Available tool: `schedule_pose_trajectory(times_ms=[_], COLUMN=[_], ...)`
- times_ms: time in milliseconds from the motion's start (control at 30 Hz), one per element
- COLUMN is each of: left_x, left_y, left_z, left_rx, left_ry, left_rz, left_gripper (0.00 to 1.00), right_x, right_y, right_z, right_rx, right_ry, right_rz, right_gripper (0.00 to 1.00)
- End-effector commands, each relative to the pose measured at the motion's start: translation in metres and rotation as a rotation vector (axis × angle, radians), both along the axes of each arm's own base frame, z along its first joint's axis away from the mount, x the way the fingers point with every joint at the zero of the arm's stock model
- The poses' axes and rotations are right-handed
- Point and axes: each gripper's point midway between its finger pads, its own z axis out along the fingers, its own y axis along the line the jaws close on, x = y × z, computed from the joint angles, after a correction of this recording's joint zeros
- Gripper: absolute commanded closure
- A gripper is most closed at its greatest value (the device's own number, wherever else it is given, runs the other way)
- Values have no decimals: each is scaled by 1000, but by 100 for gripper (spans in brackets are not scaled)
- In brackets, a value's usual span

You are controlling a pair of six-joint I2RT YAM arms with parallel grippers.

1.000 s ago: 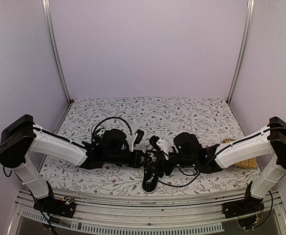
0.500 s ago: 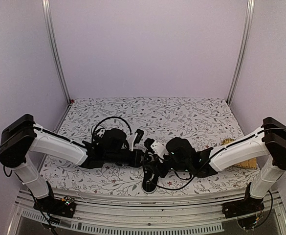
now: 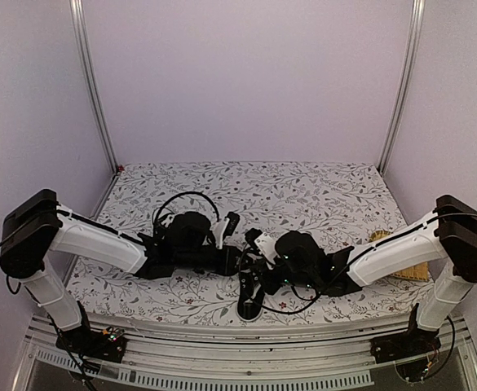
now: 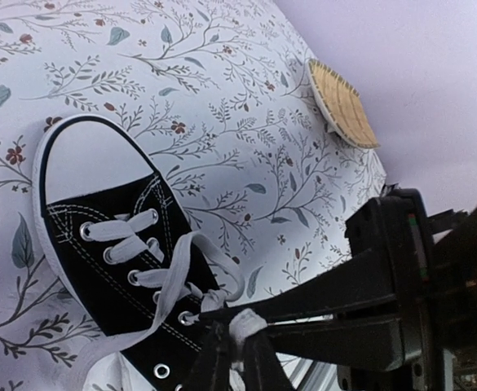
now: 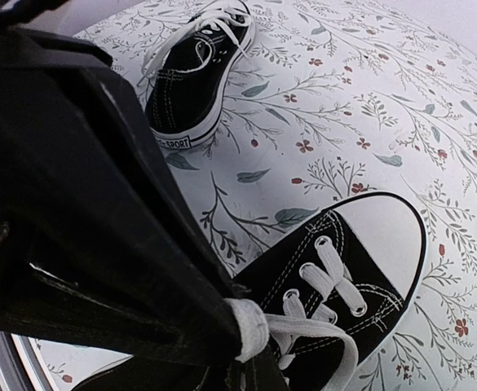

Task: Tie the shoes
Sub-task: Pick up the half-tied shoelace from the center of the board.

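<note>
**A:** What has the left gripper (image 4: 238,340) got?

**B:** It is just opening around a white lace (image 4: 173,281) of the near shoe (image 4: 99,244). A short bit of the lace shows between its tips, just above the top eyelets.

**A:** And the right gripper (image 5: 243,346)?

**B:** It is clamped shut, on the same lace at almost the same spot. The two sets of tips meet there. I cannot tell whether they touch.

**A:** Where is that shoe?

**B:** It sits at the middle of the near edge of the table (image 3: 303,187), sole down, with its heel toward that edge. From above, both wrists cover its front half. The lace runs through the eyelets but has no knot.

**A:** And the other one?

**B:** The far shoe (image 5: 193,73) stands farther in from that edge, apart from the first and just beside the left arm. Its laces lie loose.

**A:** Anything else?

**B:** A straw mat (image 4: 342,102) lies near the table's right edge, well apart from both shoes.
</note>
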Motion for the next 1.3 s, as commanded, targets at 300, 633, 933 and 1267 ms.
schedule_pose_trajectory(times_ms=[300,633,933,1267], left_x=[16,19,22,-8], left_y=[55,49,59,52], left_z=[-27,-60,-92,-84], left_rx=[124,229,314,171], left_ry=[-34,-57,11,67], left_rz=[58,-40,-4,-69], left_gripper=[48,45,48,100], right_x=[5,5,4,6], right_y=[-12,-6,-5,-2], right_z=[-2,-1,1,5], right_rx=[79,102,116,138], right_ry=[54,72,81,87], right_rz=[-107,-102,-102,-98], right_gripper=[98,98,98,98])
